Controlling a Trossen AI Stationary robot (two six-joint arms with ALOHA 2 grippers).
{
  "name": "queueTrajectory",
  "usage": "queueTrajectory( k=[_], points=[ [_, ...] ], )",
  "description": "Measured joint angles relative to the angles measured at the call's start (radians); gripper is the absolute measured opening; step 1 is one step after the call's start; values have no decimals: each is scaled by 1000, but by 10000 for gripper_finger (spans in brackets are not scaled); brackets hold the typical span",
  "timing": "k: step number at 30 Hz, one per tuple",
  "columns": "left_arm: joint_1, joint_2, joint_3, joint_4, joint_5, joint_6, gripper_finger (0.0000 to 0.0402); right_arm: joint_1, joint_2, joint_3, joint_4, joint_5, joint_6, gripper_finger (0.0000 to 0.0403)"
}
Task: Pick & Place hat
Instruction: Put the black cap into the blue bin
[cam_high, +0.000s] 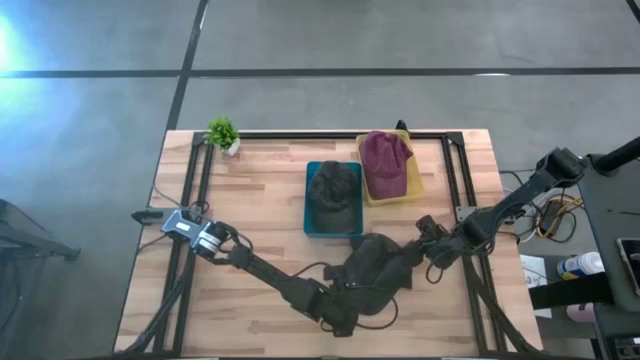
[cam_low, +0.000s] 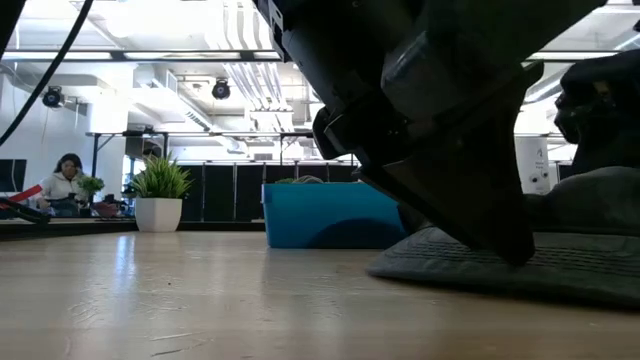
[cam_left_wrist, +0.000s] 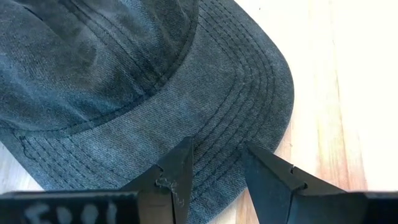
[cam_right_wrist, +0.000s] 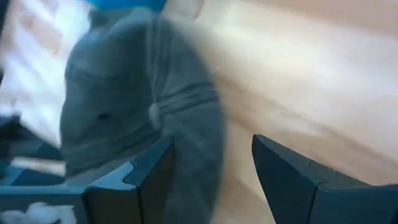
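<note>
Left pincer (cam_left_wrist: 214, 177): lowest over the near half of the table, at the brim of the dark grey hat (cam_high: 378, 268); in the left wrist view its two fingers stand apart, one fingertip (cam_left_wrist: 180, 163) over the stitched brim, the other at the brim's edge where cloth meets wood. Nothing is clamped between them.
Dark grey hat: lies flat on the wooden table (cam_high: 260, 190), near its front middle, between the two pincers; brim toward the left pincer, crown toward the right one. In the low view it shows as a flat grey pad (cam_low: 560, 265) on the boards under the dark arm.
Right pincer (cam_right_wrist: 211, 174): at the hat's right side, coming in from the table's right edge; fingers apart, the crown with its top button lying just before and partly between them. Whether a finger touches the cloth cannot be told.
Blue tray (cam_high: 312, 225): just beyond the grey hat, mid-table; a dark hat (cam_high: 334, 190) lies in it.
Yellow tray (cam_high: 412, 185): touching the blue tray's right side, farther back; a maroon hat (cam_high: 385, 160) lies in it.
Potted plant (cam_high: 223, 133): far left corner of the table, well apart from both arms.
Room beyond: in the low view a person (cam_low: 64, 183) sits at a desk far behind.
</note>
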Motion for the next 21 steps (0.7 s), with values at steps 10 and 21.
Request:
queueTrajectory(
  k=[10, 21],
  points=[
    [0, 0, -2, 7, -9, 1, 138, -31, 35, -131, 419, -50, -84, 212],
    [0, 0, -5, 18, -15, 1, 138, -144, 125, -149, 579, -93, -225, 212]
  ],
)
